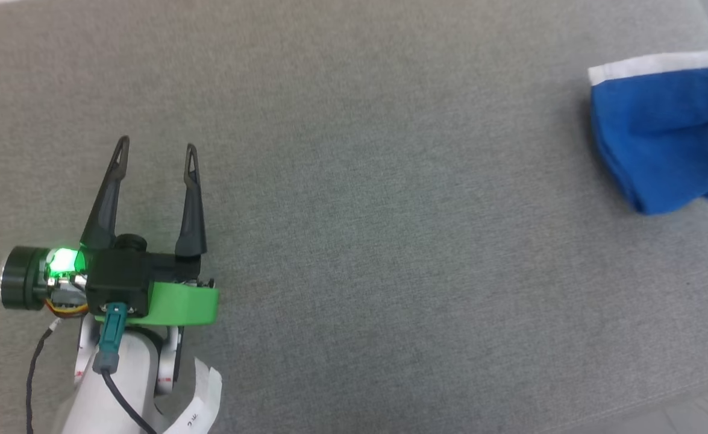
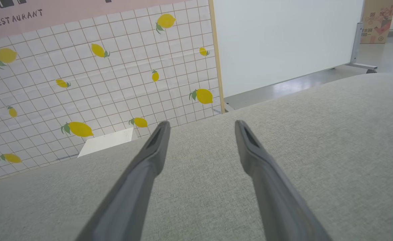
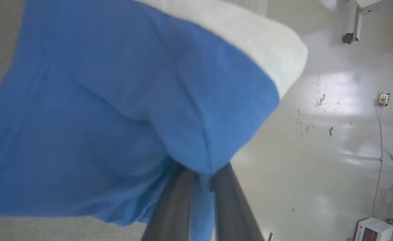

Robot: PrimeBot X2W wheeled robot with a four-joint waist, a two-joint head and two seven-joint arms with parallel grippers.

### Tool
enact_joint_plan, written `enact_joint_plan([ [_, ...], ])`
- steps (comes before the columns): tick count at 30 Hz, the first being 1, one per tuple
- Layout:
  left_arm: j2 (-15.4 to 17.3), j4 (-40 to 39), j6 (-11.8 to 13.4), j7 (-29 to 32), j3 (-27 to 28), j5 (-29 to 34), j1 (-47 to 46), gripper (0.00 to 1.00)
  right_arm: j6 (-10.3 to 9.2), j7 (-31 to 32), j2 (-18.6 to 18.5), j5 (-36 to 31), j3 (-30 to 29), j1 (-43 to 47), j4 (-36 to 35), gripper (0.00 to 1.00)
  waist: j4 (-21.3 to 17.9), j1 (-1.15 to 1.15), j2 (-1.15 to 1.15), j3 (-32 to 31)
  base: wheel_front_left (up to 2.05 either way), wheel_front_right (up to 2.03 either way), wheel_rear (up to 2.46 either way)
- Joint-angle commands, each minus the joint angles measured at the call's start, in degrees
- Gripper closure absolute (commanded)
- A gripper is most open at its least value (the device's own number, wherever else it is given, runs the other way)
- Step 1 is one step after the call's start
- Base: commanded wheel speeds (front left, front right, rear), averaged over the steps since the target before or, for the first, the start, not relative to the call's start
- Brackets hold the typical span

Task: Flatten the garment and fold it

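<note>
Your right gripper (image 3: 199, 182) is pinched tight on a blue fold of the garment (image 1: 667, 132), bunched at the right end of the grey cushion (image 1: 390, 241); it looks soft, light, floppy, so take the white-trimmed edge (image 1: 661, 65) with your left gripper (image 1: 157, 144), spread wide, empty

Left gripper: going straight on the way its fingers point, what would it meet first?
The way looks free across the grey cushion ahead of the open left gripper; beyond its edge stands the lemon-patterned wall, depth unclear.
</note>
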Motion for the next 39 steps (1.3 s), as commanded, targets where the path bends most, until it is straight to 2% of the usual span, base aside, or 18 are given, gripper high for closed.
enact_joint_plan([
  [1,0.67,-0.58,-0.18,-0.21,-0.04,0.27,-1.28,0.00,-0.09,-0.76,0.89,-0.63,-0.77,-1.42,1.65,1.00,0.46,0.00,0.00,4.90,0.00,0.00,0.00],
  [8,1.48,-2.16,0.32,-0.21,-0.33,0.36,-2.47,0.00,-0.09,-2.08,2.42,-3.33,-3.36,-3.83,11.38,1.00,1.34,0.00,0.00,7.88,0.00,0.00,0.00],
  [16,2.08,-1.90,0.78,-0.21,-0.55,-0.07,-3.12,0.00,-0.09,-4.62,4.90,-4.48,-6.18,-4.36,19.18,1.00,1.49,0.00,0.00,7.90,0.00,0.00,0.00],
  [17,2.09,-1.76,0.84,-0.21,-0.57,-0.16,-3.13,0.00,-0.09,-4.98,5.31,-4.76,-6.27,-4.33,19.79,0.81,1.50,0.00,0.00,7.57,0.00,0.00,0.00],
  [18,2.06,-1.57,0.95,-0.21,-0.60,-0.30,-3.08,0.00,-0.09,-5.51,5.95,-4.81,-6.69,-4.28,20.70,0.23,1.53,0.00,0.00,6.95,0.00,0.00,0.00],
  [19,1.95,-1.38,1.05,-0.21,-0.66,-0.47,-3.00,0.00,-0.09,-5.83,6.45,-4.71,-7.12,-4.17,21.51,0.00,1.64,0.00,0.00,6.25,0.00,0.00,0.00],
  [22,1.35,-0.54,1.57,-0.21,-0.82,-1.12,-2.17,0.00,-0.09,-8.34,7.05,-6.34,-7.48,-4.15,23.50,0.00,2.16,0.00,0.00,2.95,0.00,0.00,0.00],
  [28,0.30,0.53,3.01,-0.21,-0.34,-2.35,1.28,0.00,-0.09,-20.24,6.80,-13.37,-8.22,-5.67,24.82,0.00,3.13,0.00,0.00,-4.60,0.00,0.00,0.00],
  [35,-1.17,1.54,3.81,-0.21,0.39,-3.98,5.51,0.00,-0.09,-35.98,9.78,-17.33,-15.98,-5.65,25.31,0.00,5.50,0.00,0.00,-11.43,0.00,0.00,0.00],
  [39,-2.00,2.14,3.86,-0.21,0.53,-4.37,7.24,0.00,-0.09,-37.89,11.61,-19.47,-22.88,-2.38,20.61,0.00,6.99,0.00,0.00,-14.31,0.00,0.00,0.00],
])
